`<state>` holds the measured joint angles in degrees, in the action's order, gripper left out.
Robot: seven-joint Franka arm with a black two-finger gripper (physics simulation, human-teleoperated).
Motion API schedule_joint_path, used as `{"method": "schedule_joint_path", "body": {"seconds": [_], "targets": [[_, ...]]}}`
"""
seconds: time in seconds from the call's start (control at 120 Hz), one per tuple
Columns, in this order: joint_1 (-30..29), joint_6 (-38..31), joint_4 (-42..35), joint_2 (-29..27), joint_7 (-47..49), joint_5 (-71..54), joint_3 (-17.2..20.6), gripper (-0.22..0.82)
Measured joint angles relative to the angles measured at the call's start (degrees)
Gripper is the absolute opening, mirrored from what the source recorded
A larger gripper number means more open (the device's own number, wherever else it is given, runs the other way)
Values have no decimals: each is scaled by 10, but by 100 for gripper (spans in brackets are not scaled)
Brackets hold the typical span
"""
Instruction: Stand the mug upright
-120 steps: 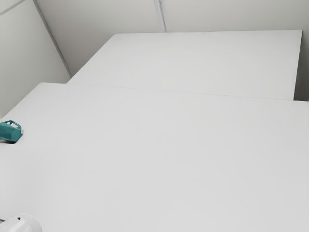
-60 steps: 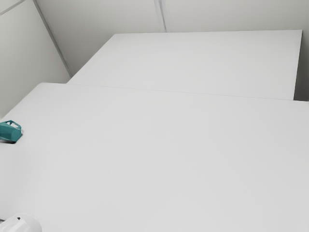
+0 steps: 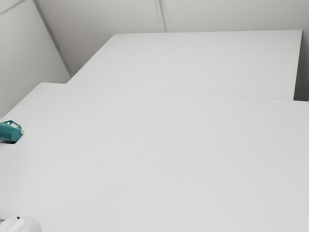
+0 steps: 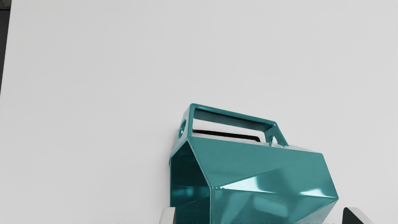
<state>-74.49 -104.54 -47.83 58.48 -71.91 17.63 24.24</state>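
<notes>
The room is closed in by pale, off-white walls (image 3: 231,14), plain and matt. A dark strip (image 3: 52,38) slants down between two of them at the exterior view's left, and a thin grey upright seam (image 3: 161,17) comes down behind the far table. The near table (image 3: 159,159) is a broad, smooth white surface with a rounded far corner towards the exterior view's left. Against its far edge lies a second table (image 3: 193,63), just as white, the join between them a fine line; beyond its edge at the exterior view's right, the room falls into grey shadow. In the wrist view, a straight table edge meets something dark.

A rounded white part (image 3: 21,225) with a small dark mark is cut off by the exterior view's lower left corner.

The teal mug (image 4: 264,177) lies on its side on the near table, close to the edge at the exterior view's left and a little way from the rounded corner. It is faceted and glossy, with an angular handle (image 4: 233,114). A crisp black shape shows through the handle's loop.

The gripper (image 4: 259,216) is spread wide, with the mug's body between its fingers, the mouth towards one and the base towards the other.
</notes>
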Motion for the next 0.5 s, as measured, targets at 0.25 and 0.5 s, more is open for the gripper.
{"method": "schedule_joint_path", "body": {"seconds": [0.25, 0.5], "targets": [[-5, -1, -12, 2, -40, 7, -3, 58], [-10, 0, -14, 5, -70, 32, -6, 58]]}}
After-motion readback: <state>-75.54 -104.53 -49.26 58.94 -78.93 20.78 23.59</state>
